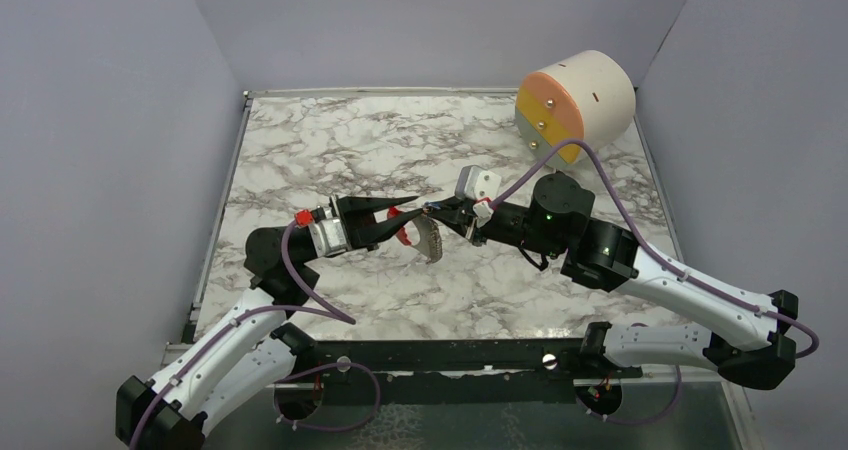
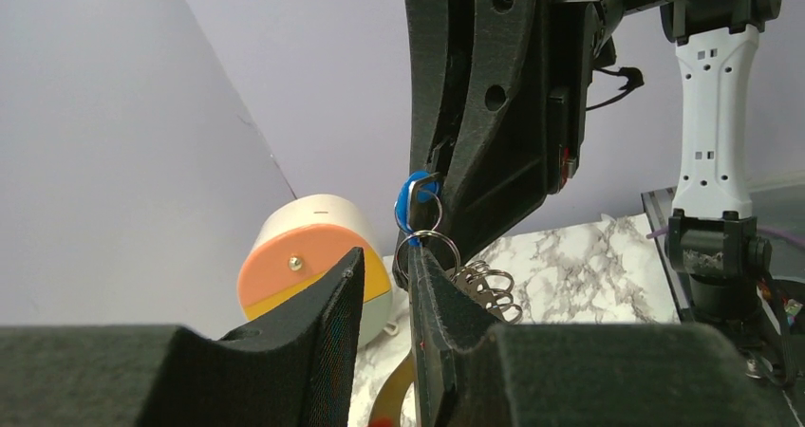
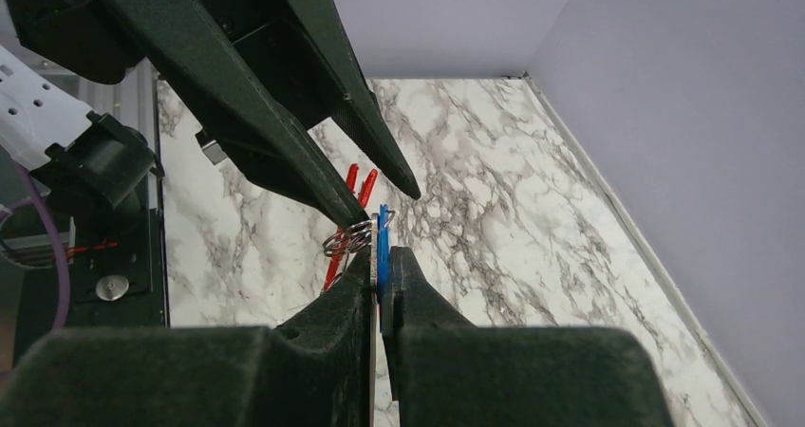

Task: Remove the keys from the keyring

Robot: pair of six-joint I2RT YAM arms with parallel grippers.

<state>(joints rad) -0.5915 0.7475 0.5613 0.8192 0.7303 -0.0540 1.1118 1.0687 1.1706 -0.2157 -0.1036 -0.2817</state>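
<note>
Centre of the top view: your right gripper (image 1: 436,211) pinched the blue key (image 3: 383,242) flat between closed fingers, above the marble table (image 1: 330,140). Your left gripper (image 1: 412,218) faced it tip to tip, its fingers narrowly parted, one fingertip (image 3: 344,201) against the small wire rings (image 2: 429,236). The grey ridged keyring (image 1: 432,242) with its red part (image 1: 404,236) hung just beneath both tips. Upper right: a cream cylinder (image 1: 600,90) on its side

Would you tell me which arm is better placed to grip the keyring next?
Left, probably: the left pincer, open, is at the keyring, while the right pincer is shut on the blue key.
</note>
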